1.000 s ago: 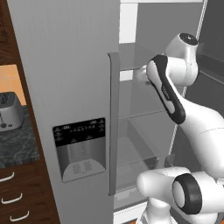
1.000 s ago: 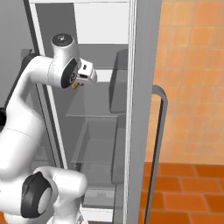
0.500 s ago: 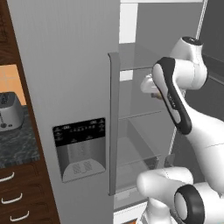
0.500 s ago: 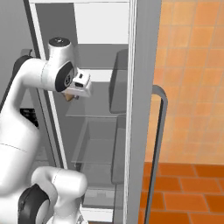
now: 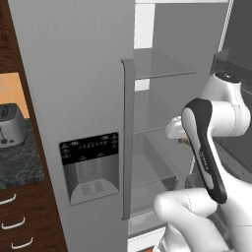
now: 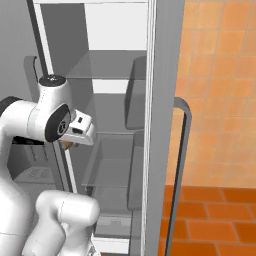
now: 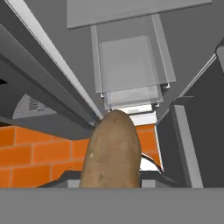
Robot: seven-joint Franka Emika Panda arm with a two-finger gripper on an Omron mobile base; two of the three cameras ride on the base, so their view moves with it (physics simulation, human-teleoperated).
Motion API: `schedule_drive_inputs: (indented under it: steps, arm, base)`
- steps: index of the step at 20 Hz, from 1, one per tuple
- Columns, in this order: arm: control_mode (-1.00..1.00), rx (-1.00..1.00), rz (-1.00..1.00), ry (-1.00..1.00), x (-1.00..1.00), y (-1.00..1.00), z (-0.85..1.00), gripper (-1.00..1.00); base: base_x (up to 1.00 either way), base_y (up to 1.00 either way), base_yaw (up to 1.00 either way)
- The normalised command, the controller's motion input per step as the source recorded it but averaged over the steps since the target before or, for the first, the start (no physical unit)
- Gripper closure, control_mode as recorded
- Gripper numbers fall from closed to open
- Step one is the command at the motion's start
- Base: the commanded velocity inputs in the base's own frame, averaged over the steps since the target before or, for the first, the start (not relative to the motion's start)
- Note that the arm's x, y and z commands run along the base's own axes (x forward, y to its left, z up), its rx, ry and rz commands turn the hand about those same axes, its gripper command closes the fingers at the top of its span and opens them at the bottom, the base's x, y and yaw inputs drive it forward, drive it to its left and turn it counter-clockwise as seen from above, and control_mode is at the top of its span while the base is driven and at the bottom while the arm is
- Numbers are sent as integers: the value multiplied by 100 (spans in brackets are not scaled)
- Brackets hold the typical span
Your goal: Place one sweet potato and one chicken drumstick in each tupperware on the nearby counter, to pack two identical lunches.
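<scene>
The gripper (image 6: 70, 144) was clenched on the sweet potato (image 7: 112, 151), which stood up from between the jaws in the hand view. The hand hung in front of the open fridge (image 6: 115, 100). Below it lay a clear drawer (image 7: 129, 65) and orange floor tiles (image 7: 30, 164). Farther left, a toaster (image 5: 11, 125) sat on the counter (image 5: 19, 162).

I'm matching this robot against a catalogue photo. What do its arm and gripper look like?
The arm is glossy white, built from rounded, bulbous segments with dark grey to black bands and caps at the joints. The gripper is a small boxy white block with a dark panel on its side. No cables show.
</scene>
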Motion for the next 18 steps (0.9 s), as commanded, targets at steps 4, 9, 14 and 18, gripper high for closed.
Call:
schedule_drive_inputs:
  steps: [4, 9, 14, 18]
  arm:
    - [-100, 0, 0, 8, -72, 1, -60, 100]
    - [100, 0, 0, 1, -40, 0, -3, 100]
    - [100, 0, 0, 0, 0, 0, 0, 100]
    - [100, 0, 0, 0, 0, 0, 0, 100]
  base:
    - [0, 0, 0]
    - [-14, 0, 0]
    - [-74, 55, 0]
    - [-31, 98, 0]
